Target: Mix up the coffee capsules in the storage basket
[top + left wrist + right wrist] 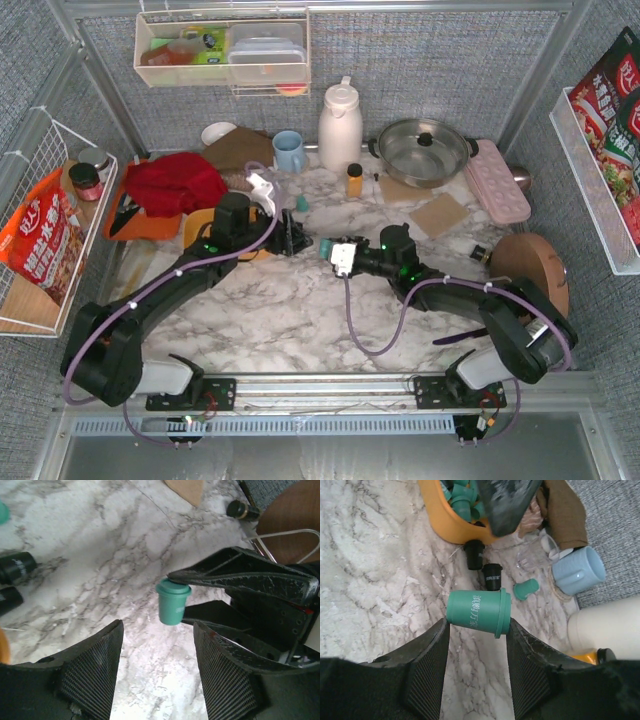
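My right gripper [331, 253] is shut on a teal coffee capsule [477, 612], held sideways by its ends a little above the marble table. It also shows in the left wrist view [173, 602]. My left gripper [157, 667] is open and empty, facing that capsule from close by. The orange storage basket [442, 522] holds several teal capsules [462, 500] and is partly hidden under my left arm in the top view [196, 226]. Two black capsules [475, 555] and one teal capsule [526, 588] lie on the table beside the basket.
Behind the basket are a blue mug [288, 150], a white thermos [340, 125], an amber bottle [354, 180] and a lidded pot [422, 150]. A red cloth [175, 185] lies on an orange board [135, 222] at the left. A round wooden board [530, 265] is at the right.
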You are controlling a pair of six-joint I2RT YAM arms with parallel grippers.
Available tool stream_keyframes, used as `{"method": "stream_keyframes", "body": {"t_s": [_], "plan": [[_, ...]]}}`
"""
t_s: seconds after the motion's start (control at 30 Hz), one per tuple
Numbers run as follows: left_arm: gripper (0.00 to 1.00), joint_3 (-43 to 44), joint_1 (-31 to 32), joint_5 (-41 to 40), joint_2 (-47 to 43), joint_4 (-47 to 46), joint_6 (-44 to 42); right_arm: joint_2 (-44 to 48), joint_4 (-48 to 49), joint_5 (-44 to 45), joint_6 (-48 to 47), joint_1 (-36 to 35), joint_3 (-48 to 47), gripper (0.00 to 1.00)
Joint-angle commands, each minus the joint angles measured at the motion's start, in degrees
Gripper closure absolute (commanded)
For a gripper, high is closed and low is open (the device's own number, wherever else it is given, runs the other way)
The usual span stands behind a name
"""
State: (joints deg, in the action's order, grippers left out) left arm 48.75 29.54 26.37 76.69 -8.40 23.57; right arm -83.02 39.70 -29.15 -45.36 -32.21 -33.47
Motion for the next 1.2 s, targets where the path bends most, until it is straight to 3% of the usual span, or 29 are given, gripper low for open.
{"method": "stream_keyframes", "body": {"t_s": [0.0, 0.2, 0.7, 1.07, 1.17], "plan": [[0.33, 0.54, 1.85, 0.91, 0.95, -0.79, 2.49, -0.54, 5.63, 0.05, -1.48, -0.31, -0.50, 0.60], [0.38, 0.93, 4.06, -0.07, 3.30, -2.60, 3.53, -0.65, 5.97, 0.47, -1.22, -0.83, -1.45, 0.61], [0.40, 1.53, 5.60, -2.46, 4.88, -5.99, 1.34, 0.71, 5.22, -1.01, 1.11, -1.19, -1.72, 0.61], [0.50, 1.26, 6.80, -1.67, 5.77, -7.86, 0.76, 0.81, 5.55, -1.79, 3.99, -1.19, -2.31, 0.61], [0.58, 1.42, 7.02, -1.81, 5.86, -8.13, 0.68, 0.84, 5.64, -2.13, 4.62, -1.19, -2.47, 0.61]]}}
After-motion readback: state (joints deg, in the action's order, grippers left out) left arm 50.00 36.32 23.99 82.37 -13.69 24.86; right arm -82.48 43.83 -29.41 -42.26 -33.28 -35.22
